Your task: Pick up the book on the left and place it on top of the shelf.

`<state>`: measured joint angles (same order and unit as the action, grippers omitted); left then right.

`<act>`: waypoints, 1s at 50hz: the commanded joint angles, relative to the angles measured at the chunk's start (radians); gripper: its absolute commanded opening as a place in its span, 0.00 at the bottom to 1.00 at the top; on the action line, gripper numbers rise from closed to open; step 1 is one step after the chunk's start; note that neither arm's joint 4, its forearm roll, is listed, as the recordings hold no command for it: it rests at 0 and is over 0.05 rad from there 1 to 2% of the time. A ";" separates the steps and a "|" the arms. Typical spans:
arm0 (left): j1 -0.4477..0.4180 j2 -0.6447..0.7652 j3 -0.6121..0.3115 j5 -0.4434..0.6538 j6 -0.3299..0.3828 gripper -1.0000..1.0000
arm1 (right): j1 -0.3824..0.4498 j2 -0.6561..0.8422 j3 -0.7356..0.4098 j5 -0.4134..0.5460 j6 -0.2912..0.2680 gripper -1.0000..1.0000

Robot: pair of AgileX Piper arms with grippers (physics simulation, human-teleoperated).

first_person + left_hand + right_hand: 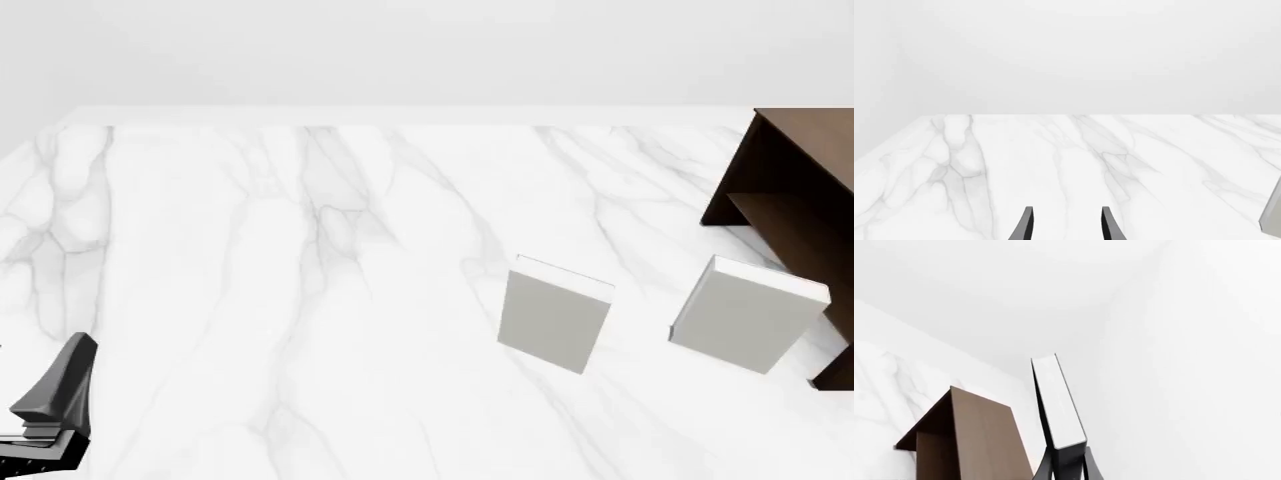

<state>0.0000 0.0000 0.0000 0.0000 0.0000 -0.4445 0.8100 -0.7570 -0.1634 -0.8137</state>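
Right hand clamped on the book, held in the air beside the shelf. Left hand fingers apart, holding nothing, low over the tabletop. Two grey books stand near the shelf.

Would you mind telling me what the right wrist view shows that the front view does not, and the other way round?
Only the right wrist view shows the right pincer, shut on the light grey book, which it holds up in the air beside the shelf. Only the front view shows two light grey books standing on the table near the shelf, and the left pincer low at the left edge. Both views share the dark brown shelf and the white marble table.
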 commanded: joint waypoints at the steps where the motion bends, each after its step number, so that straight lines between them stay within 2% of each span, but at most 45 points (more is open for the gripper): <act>1: 0.000 0.000 0.000 0.000 0.000 1.00 | -0.015 0.055 -0.034 -0.034 0.017 0.00; 50: 0.000 0.000 0.000 0.000 0.000 1.00 | -0.047 0.327 -0.048 -0.225 -0.002 0.00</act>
<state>0.0000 0.0000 0.0000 0.0000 0.0000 -0.4901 1.0932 -0.7873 -0.3460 -0.8234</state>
